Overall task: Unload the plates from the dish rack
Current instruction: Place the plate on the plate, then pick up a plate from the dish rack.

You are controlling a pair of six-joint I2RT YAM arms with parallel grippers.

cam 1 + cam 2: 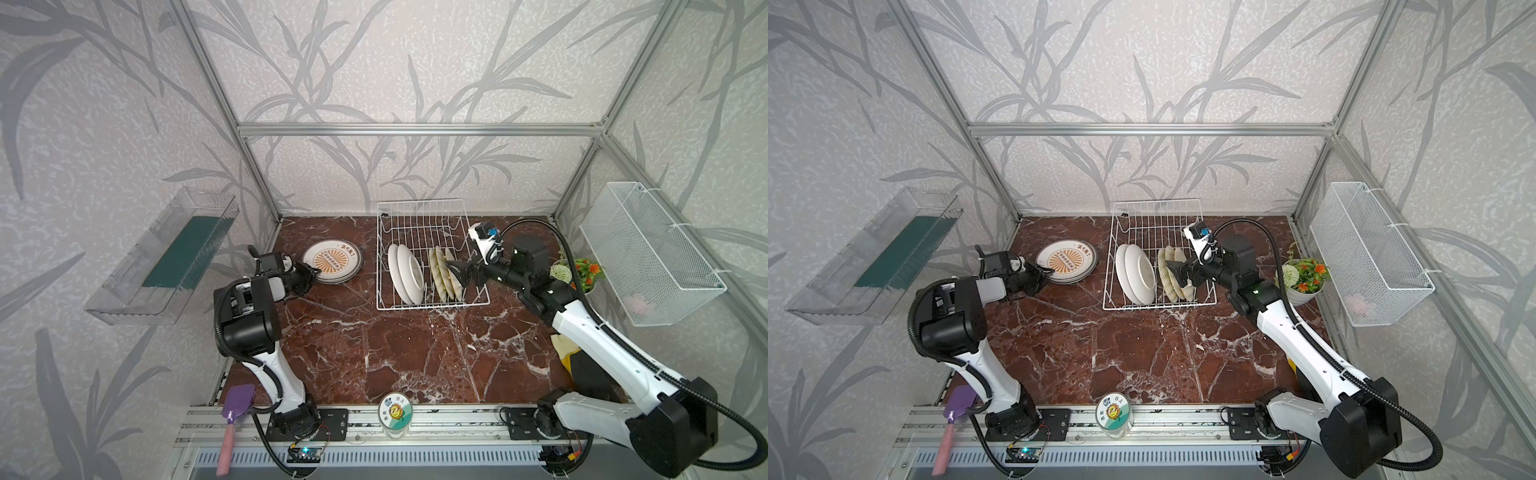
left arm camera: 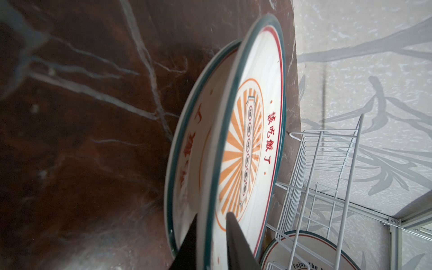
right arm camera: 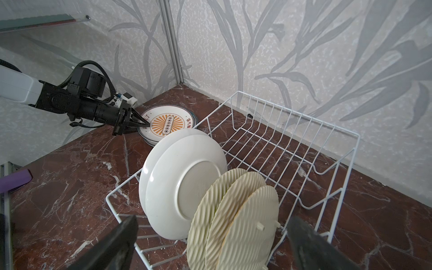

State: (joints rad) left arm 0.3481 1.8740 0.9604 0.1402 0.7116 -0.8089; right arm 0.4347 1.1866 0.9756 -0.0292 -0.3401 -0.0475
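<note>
Two sunburst plates (image 1: 332, 262) lie stacked face-up on the desk (image 1: 395, 353) beside the dish rack (image 1: 419, 204), probably as the unloading pile. The left gripper (image 1: 314, 273) straddles the upper rim narrowly; I cannot tell whether it is pinching. In the rack, two white plates (image 1: 405, 274) and three tan ribbed plates (image 1: 442, 276) stand upright between prongs. The right gripper (image 3: 212, 222) gapes wide around the ribbed ones.

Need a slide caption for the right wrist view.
Open right gripper faces three ribbed tan plates and two white plates upright in the dish rack; left gripper at the stacked sunburst plates beyond.
</note>
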